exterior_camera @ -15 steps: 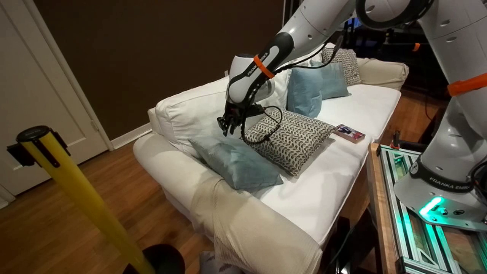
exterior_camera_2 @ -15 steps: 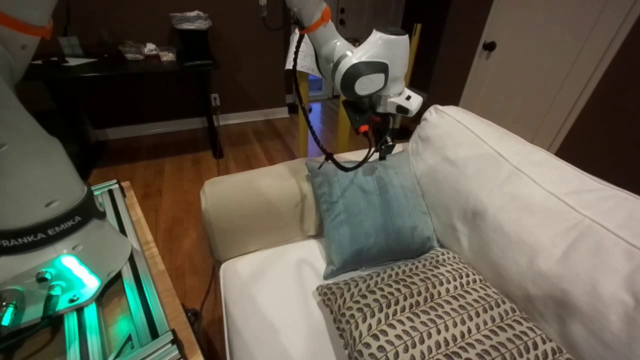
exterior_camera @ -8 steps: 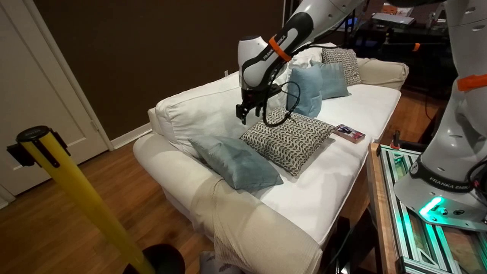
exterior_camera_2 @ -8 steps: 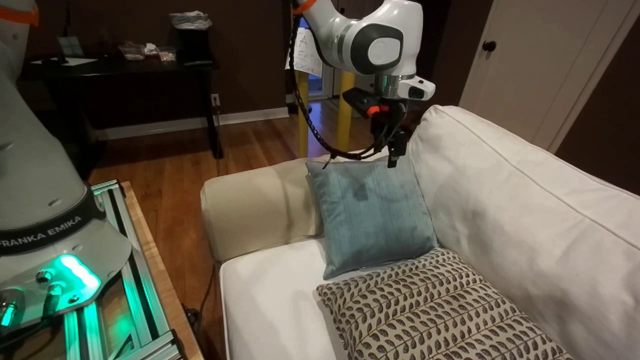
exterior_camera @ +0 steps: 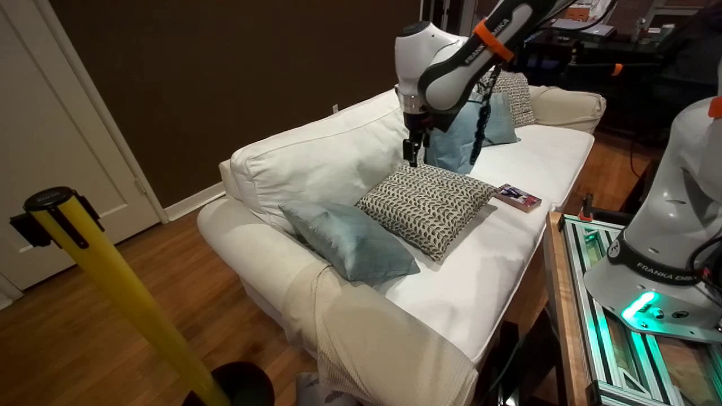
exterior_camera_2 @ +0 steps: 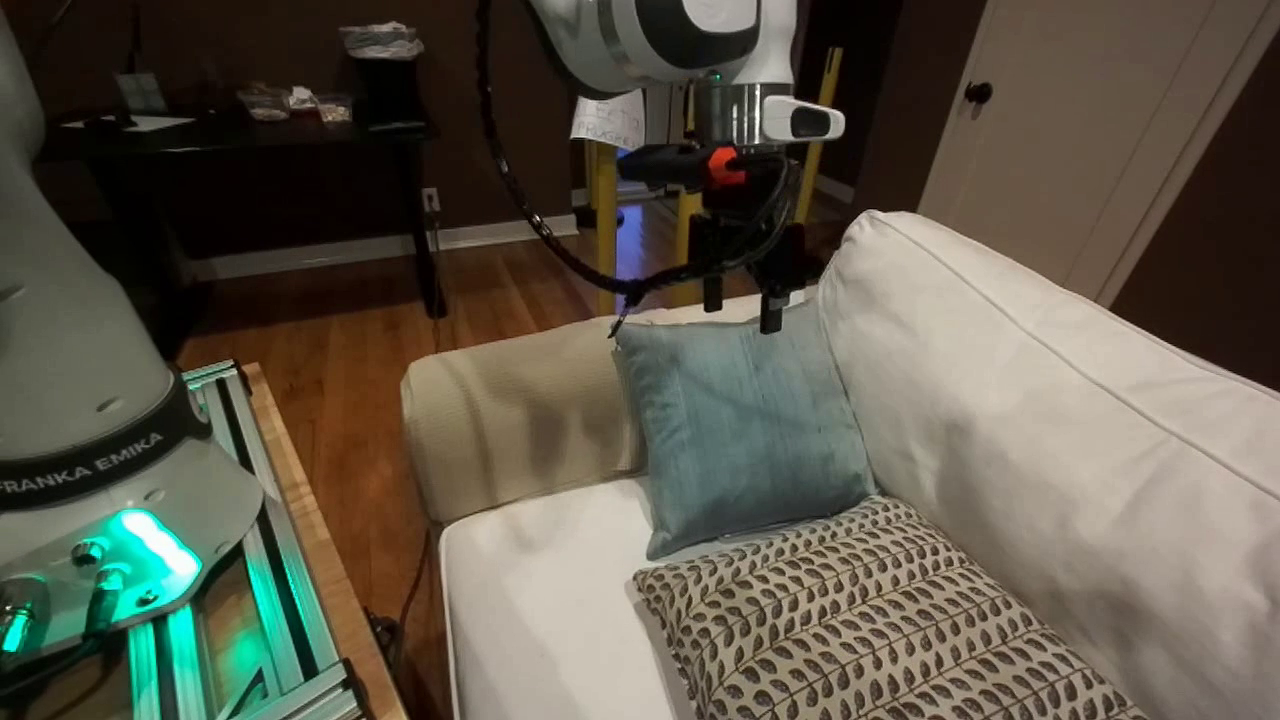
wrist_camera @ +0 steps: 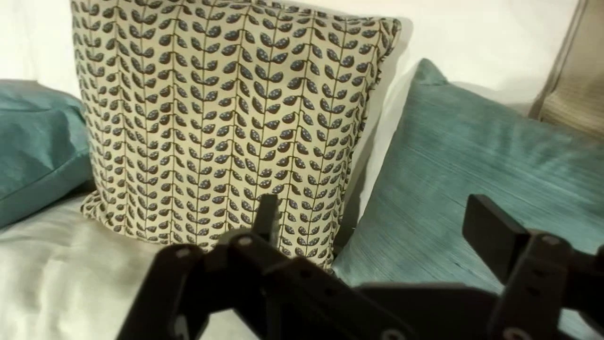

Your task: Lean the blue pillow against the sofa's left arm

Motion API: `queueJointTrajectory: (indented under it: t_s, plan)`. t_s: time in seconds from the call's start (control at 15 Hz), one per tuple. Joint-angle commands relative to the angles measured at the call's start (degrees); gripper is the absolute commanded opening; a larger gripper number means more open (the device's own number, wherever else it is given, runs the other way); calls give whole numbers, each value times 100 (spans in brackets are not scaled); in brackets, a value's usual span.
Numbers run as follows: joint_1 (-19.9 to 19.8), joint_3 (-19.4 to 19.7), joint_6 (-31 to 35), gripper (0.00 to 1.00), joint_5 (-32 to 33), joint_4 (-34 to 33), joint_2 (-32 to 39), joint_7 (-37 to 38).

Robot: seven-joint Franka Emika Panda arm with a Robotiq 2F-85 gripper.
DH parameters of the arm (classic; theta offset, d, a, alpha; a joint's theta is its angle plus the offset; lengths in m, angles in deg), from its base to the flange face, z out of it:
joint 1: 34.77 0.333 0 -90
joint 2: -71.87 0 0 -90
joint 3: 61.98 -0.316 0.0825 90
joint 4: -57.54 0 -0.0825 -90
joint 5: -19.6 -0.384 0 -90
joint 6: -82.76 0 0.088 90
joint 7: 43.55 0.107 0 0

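The blue pillow stands tilted at the corner of the sofa, its upper part resting against the sofa's left arm. Its broad face turns toward the seat in an exterior view, and it fills the right of the wrist view. My gripper hangs in the air over the upper edge of the patterned pillow, apart from the blue pillow. In the wrist view the gripper is open, fingers wide apart with nothing between them.
The grey-and-white patterned pillow lies beside the blue one. A brighter light-blue pillow and a small book-like box are farther along the sofa. A beige throw covers the arm's front. The white back cushion rises behind.
My gripper has spread its fingers and moved away from the blue pillow, up and along the sofa over the patterned pillow. The blue pillow keeps its place and tilt.
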Motion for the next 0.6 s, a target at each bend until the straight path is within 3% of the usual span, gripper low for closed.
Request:
queueJointTrajectory:
  t_s: [0.0, 0.13, 0.2, 0.33, 0.53]
  plan:
    - [-206, -54, 292, 100, 732, 1205, -1416, -203]
    - [-346, -120, 12, 100, 543, 1535, -2049, -882]
    - [-357, -210, 99, 100, 518, 952, -1263, -406]
    - [-448, -250, 98, 100, 501, 1085, -1544, -489]
    - [-441, -282, 95, 100, 510, 1025, -1400, -471]
